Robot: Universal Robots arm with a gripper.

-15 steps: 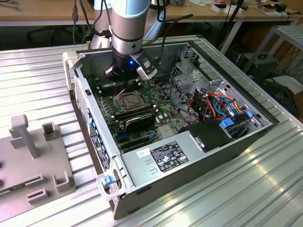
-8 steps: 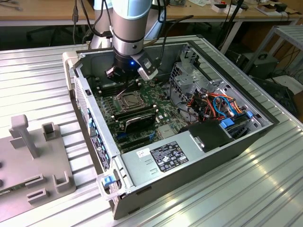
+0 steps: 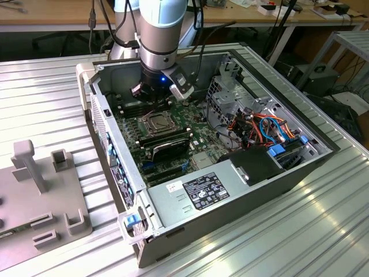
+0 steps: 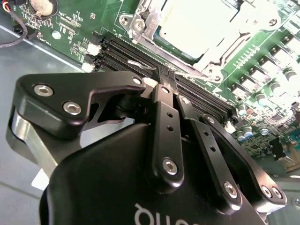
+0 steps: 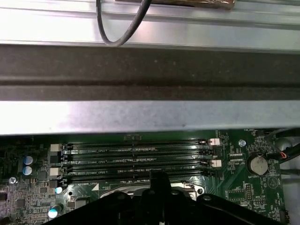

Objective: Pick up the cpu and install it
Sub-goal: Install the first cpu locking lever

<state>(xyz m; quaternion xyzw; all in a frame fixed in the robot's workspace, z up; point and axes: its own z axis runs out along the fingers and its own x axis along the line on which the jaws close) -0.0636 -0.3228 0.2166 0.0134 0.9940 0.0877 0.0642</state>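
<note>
The cpu (image 4: 187, 23) shows in the second wrist view as a pale silver-grey square lying flat inside the metal-framed socket (image 3: 154, 122) on the green motherboard. My gripper (image 4: 167, 75) hangs low inside the open computer case, over the memory slots (image 5: 136, 154) just beside the socket. Its two black fingers (image 4: 161, 122) meet at their tips with no gap, close to a thin metal lever (image 4: 192, 71) that runs along the socket's edge. Whether the tips touch the lever I cannot tell. In the exterior view the gripper (image 3: 158, 92) sits just behind the socket.
Black RAM sticks (image 3: 167, 143) stand in front of the socket. The case walls (image 3: 101, 121) enclose the board. A power supply (image 3: 213, 187) and coloured cables (image 3: 262, 124) fill the exterior view's right side. A grey fixture (image 3: 40, 190) lies outside the case.
</note>
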